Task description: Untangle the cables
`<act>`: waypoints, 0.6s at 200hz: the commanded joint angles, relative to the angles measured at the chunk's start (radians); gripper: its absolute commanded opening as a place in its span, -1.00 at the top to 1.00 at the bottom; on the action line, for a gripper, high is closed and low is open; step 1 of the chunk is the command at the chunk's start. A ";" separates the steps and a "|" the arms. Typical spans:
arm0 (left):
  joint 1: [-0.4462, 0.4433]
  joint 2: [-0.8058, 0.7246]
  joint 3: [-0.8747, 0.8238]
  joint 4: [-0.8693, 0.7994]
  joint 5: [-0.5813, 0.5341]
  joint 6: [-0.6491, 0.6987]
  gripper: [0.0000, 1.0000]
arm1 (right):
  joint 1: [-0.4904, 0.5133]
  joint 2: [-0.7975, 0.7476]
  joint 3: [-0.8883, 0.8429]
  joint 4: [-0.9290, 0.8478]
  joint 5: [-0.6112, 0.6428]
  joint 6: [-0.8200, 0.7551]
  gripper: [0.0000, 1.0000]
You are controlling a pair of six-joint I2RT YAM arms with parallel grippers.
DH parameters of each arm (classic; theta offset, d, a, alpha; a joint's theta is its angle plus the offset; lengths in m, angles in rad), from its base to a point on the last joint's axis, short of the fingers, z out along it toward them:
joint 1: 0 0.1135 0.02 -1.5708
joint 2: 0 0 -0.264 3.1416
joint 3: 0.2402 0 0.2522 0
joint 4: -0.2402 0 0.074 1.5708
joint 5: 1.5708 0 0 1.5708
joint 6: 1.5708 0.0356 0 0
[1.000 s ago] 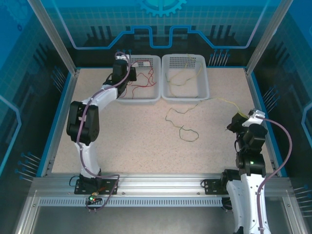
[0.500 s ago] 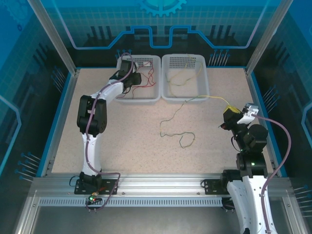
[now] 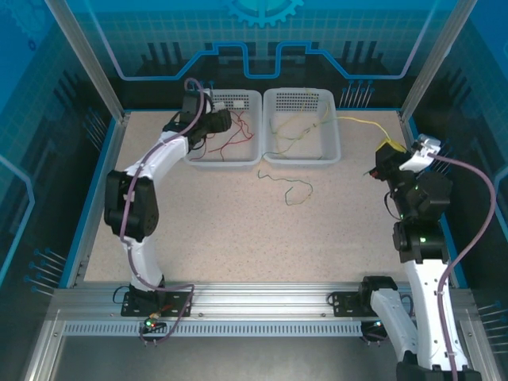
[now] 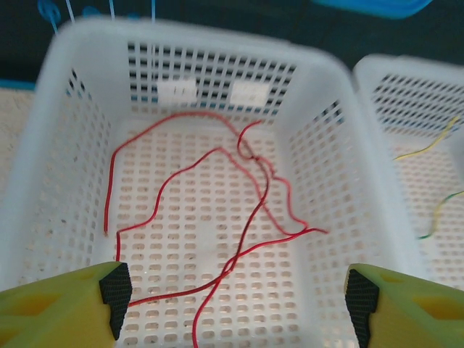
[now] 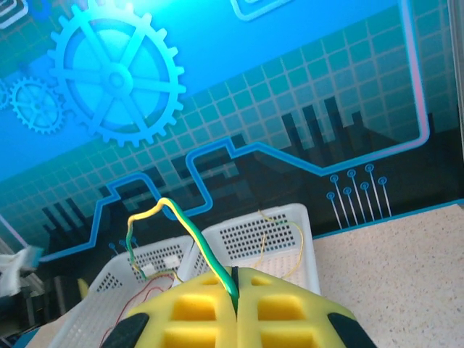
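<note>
Red cables [image 4: 246, 181] lie tangled in loose loops on the floor of the left white basket [image 4: 65, 145]. My left gripper [image 4: 238, 297] hovers open above them, nothing between its pads; in the top view it sits over that basket [image 3: 210, 121]. My right gripper [image 5: 235, 290] is shut on a green-and-yellow cable [image 5: 185, 225], lifted near the table's right edge [image 3: 386, 155]. That cable [image 3: 357, 121] runs in a slack arch to the right basket [image 3: 333, 147], where yellow-green strands [image 3: 290, 131] lie. Its green tail [image 3: 290, 189] trails out onto the table in front of the baskets.
The two perforated white baskets stand side by side at the back of the speckled table [image 3: 238, 230]. Blue-lit enclosure walls and aluminium posts [image 3: 432, 59] ring the table. The right basket's rim [image 4: 391, 72] shows at the left wrist view's right edge.
My right gripper rose and swung back, pulling its cable up; the green loop slid toward the baskets. The left gripper shifted within the left basket area.
</note>
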 commanded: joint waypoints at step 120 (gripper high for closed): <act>-0.424 -0.859 -0.749 0.245 -0.248 -0.056 -0.55 | 0.081 0.526 0.364 0.269 0.298 -0.145 1.00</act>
